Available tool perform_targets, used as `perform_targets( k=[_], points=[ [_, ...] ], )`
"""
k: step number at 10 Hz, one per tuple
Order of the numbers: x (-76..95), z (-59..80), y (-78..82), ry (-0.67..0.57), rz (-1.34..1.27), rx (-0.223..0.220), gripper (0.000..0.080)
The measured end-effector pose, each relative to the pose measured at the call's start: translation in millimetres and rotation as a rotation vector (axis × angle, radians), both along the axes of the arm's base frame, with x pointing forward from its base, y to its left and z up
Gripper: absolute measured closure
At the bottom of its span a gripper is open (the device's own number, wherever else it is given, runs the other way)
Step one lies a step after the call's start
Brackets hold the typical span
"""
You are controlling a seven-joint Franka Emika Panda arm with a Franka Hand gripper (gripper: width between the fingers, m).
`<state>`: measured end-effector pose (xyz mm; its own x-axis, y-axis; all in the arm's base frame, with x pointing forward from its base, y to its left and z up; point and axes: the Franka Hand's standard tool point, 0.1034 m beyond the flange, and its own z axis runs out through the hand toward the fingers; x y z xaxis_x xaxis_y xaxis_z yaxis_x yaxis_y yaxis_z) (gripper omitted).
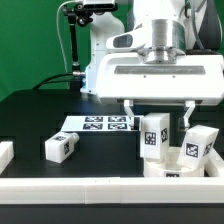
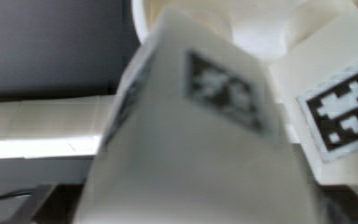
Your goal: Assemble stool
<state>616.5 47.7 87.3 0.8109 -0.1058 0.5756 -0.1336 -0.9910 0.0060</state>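
A white stool leg (image 1: 153, 135) with square tags stands upright on the round white seat (image 1: 163, 171) at the front of the exterior view's right. My gripper (image 1: 159, 114) hangs right over it, fingers (image 1: 128, 110) spread wide on either side of the leg's top, apparently not pressing it. In the wrist view this leg (image 2: 194, 130) fills the picture, very close and blurred. A second tagged leg (image 1: 197, 146) stands tilted on the seat just to the right and also shows in the wrist view (image 2: 345, 110). A third leg (image 1: 60, 147) lies on the table to the left.
The marker board (image 1: 98, 123) lies flat behind the legs. A long white border rail (image 1: 100, 188) runs along the front edge, and another rail piece (image 1: 5, 153) sits at the left. A camera stand (image 1: 75, 40) rises at the back left.
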Motion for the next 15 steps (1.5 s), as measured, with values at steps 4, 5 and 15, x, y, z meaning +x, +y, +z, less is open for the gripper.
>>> perform_targets(
  k=[4, 5, 15],
  points=[
    [2.6, 8.0, -5.4, 0.035, -0.014, 0.020, 0.0151],
    [5.5, 16.2, -8.3, 0.066, -0.025, 0.041, 0.0150],
    [6.2, 25.8, -20.5, 0.135, -0.115, 0.113, 0.0150]
  ],
)
